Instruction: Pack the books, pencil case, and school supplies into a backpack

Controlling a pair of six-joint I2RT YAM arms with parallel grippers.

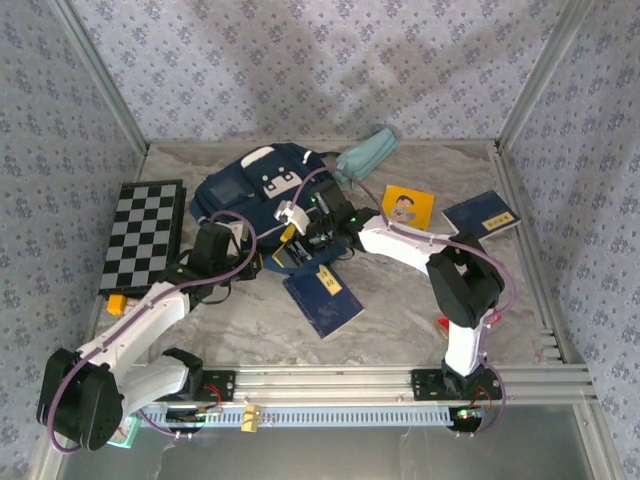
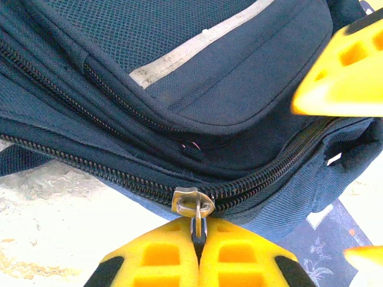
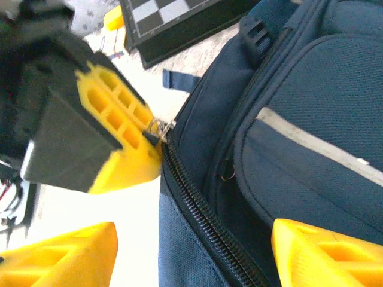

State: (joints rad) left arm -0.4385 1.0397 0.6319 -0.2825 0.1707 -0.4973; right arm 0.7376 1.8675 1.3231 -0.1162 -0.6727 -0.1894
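The navy backpack [image 1: 245, 185] lies flat at the back centre of the table. My left gripper [image 2: 198, 231] is shut on the metal zipper pull [image 2: 192, 202] at the bag's near edge; the right wrist view shows this grip as well. My right gripper [image 3: 191, 257] is open, one finger on each side of the zipper track [image 3: 197, 209] and the fabric. A navy book [image 1: 322, 297] lies just in front of the bag. At the right are the yellow book [image 1: 408, 207] and a second navy book [image 1: 482, 213]. At the bag's back right corner lies the teal pencil case [image 1: 367, 152]. My right arm partly hides the red packet [image 1: 441, 322].
A black-and-white checkered board [image 1: 143, 233] lies left of the backpack, with a small yellow block [image 1: 117, 303] at its near corner. Metal frame posts and patterned walls close off the table on three sides. A rail [image 1: 330, 380] runs along the near edge.
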